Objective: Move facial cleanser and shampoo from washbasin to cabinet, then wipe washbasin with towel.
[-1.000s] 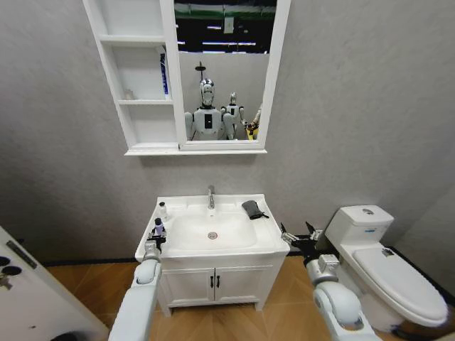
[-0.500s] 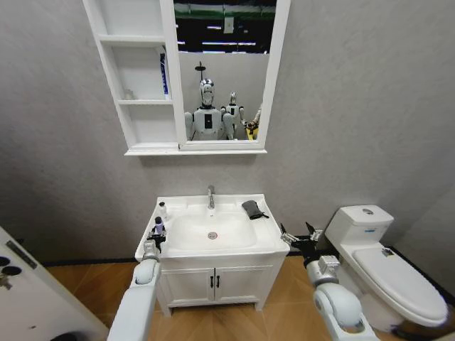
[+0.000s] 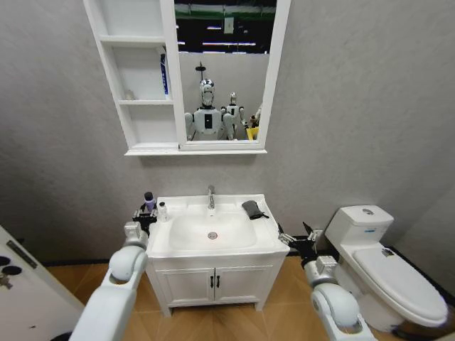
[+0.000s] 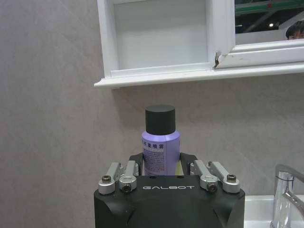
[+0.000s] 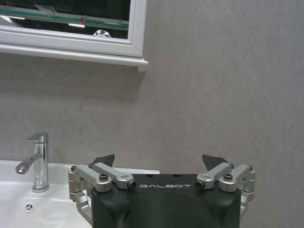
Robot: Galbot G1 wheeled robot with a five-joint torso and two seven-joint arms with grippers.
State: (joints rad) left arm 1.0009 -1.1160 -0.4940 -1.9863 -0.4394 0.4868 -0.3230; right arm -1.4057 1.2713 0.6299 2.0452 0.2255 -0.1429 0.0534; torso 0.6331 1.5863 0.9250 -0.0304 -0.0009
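I am looking at the mirror (image 3: pixel 226 71) and the cabinet (image 3: pixel 138 78) joined to it, filling the upper left and centre of the head view. At lower right the toilet (image 3: pixel 387 266) is standing just beside the vanity (image 3: pixel 213 284). The washbasin (image 3: pixel 213 231) is sitting at lower centre, its tap (image 3: pixel 211 197) at the back rim. My right gripper (image 3: pixel 297 240) is hovering off the basin's right edge, jaws spread wide. My left gripper (image 3: pixel 144 217) is pinching a purple bottle (image 3: pixel 149 201) with a black cap at the basin's left edge, beside a small white bottle (image 3: pixel 163 211). The towel (image 3: pixel 252 209) is lying bunched on the right rim.
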